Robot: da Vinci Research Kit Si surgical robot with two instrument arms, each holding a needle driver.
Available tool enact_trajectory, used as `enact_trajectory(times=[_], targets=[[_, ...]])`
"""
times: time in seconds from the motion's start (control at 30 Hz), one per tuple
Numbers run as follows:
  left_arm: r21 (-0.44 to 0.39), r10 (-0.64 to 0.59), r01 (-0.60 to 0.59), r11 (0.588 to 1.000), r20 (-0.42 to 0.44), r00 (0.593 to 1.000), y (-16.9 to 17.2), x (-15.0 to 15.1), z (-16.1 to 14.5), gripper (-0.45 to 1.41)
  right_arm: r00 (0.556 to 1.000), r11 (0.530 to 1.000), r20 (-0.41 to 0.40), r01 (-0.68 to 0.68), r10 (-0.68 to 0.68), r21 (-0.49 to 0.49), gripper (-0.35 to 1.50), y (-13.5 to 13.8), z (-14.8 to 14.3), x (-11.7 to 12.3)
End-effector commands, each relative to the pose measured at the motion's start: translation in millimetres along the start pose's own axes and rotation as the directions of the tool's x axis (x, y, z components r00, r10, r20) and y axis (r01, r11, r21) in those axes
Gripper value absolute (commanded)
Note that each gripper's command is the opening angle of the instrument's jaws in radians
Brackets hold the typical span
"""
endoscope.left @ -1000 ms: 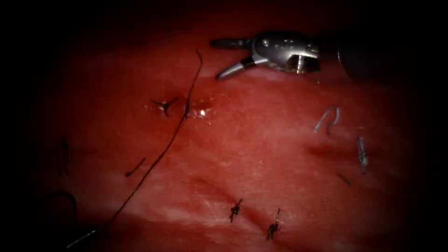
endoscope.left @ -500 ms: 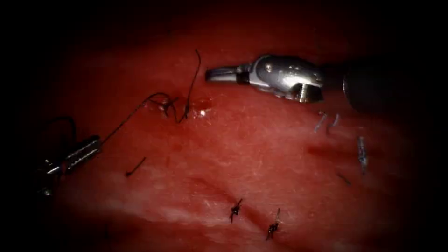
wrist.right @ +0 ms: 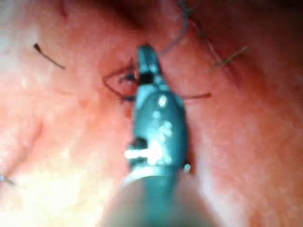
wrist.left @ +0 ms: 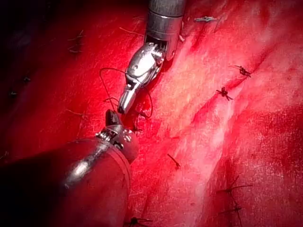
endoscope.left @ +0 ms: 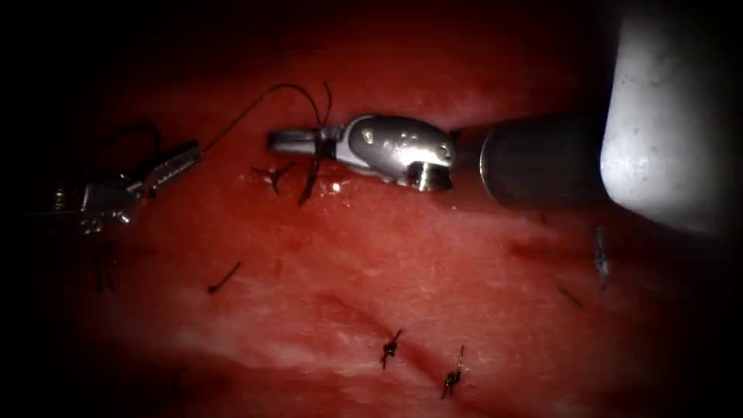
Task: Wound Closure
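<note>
On the tissue [endoscope.left: 402,248] my right tool [endoscope.left: 290,142] reaches in from the right, jaws shut and pointing left just above a dark knot [endoscope.left: 272,175]. The black thread [endoscope.left: 263,90] arches from the left tool over the right tool's jaws and crosses them near the hinge, then drops to the tissue beside the knot. I cannot tell whether the right jaws pinch it. My left tool [endoscope.left: 186,157] sits at the far left, shut on the thread's end. In the left wrist view the left tool [wrist.left: 111,117] lies just under the right tool's tip [wrist.left: 124,105].
Two tied stitches [endoscope.left: 391,348] [endoscope.left: 453,378] sit on the cut lower down. A short cut thread piece [endoscope.left: 224,277] lies left of centre. Pale thread scraps [endoscope.left: 600,254] lie to the right. The right tool's thick shaft [endoscope.left: 542,159] crosses the upper right.
The right tool's jaws went from open to shut and it moved left and down to the thread near the knot. The left tool rose from the lower left, carrying the thread over the right tool.
</note>
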Motion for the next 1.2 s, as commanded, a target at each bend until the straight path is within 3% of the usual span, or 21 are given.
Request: enact_trajectory(times=[0.03, 0.5, 0.67, 0.8, 0.93, 1.1, 1.13, 1.2], targets=[[-0.002, 0.004, -0.004, 1.000, 0.008, 1.000, 0.8, -0.2, 1.3, -0.45, 1.000, 1.000, -0.004, 0.003, -0.003, 0.002, -0.35, -0.9, 0.6, -0.4], [0.016, 0.056, -0.058, 0.998, 0.070, 0.996, 4.0, -2.7, 6.4, -0.45, 0.996, 1.000, -0.086, -0.003, 0.000, -0.030, -0.35, -2.3, -0.4, 0.7], [0.013, 0.076, -0.078, 0.997, 0.086, 0.993, 6.2, -2.2, 7.8, -0.45, 0.994, 0.999, -0.111, -0.015, 0.009, -0.053, -0.35, -2.4, -0.3, 1.6], [0.006, 0.089, -0.090, 0.996, 0.085, 0.992, 8.4, -0.3, 8.7, -0.45, 0.995, 0.992, -0.089, -0.048, 0.038, -0.113, -0.23, -2.3, 0.2, 1.8], [0.007, 0.093, -0.094, 0.996, 0.078, 0.993, 9.1, 0.3, 8.3, -0.45, 0.995, 0.985, -0.082, -0.071, 0.059, -0.155, -0.23, -2.2, 0.1, 1.7], [0.005, 0.094, -0.094, 0.996, 0.072, 0.993, 9.1, 1.2, 6.9, -0.45, 0.964, 0.927, -0.067, -0.266, 0.258, -0.265, -0.15, -2.0, 0.0, 1.1], [0.005, 0.093, -0.094, 0.996, 0.071, 0.993, 9.1, 1.5, 6.8, -0.45, 0.943, 0.894, -0.070, -0.332, 0.327, -0.300, 0.00, -1.9, -0.1, 1.0], [0.004, 0.091, -0.092, 0.996, 0.063, 0.994, 8.9, 2.0, 6.7, -0.45, 0.903, 0.819, -0.067, -0.414, 0.424, -0.397, 0.07, -1.7, -0.4, 0.8]])
